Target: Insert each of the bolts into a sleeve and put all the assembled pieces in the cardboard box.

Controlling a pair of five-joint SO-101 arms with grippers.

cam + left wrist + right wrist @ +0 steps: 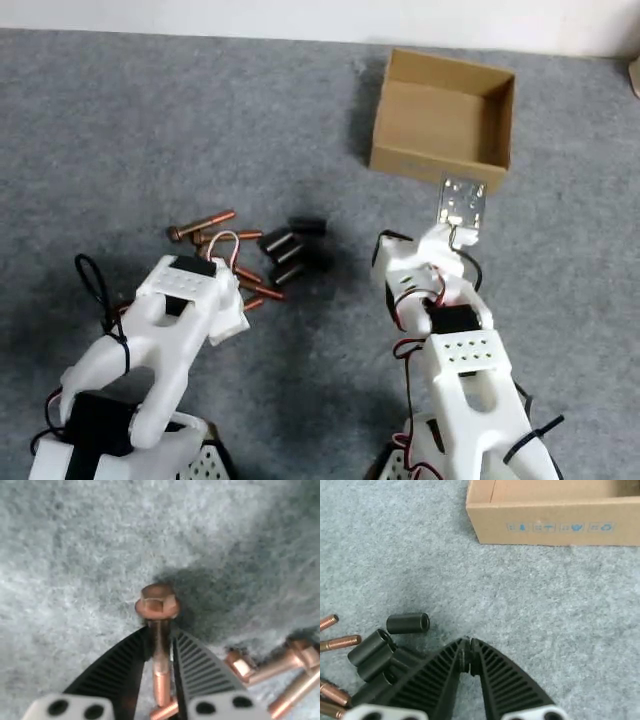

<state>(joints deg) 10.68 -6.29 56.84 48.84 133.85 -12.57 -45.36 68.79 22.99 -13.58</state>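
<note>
Left gripper [161,634] pinches a bolt [157,602] by the shank, next to the loose bolts [272,667]: lift straight and keep it square for the sleeves [408,623]. Bolt is copper-coloured, hex flange head past the tips. Right gripper [469,647] is closed empty just beside the black sleeves; cardboard box [440,110] beyond.
</note>
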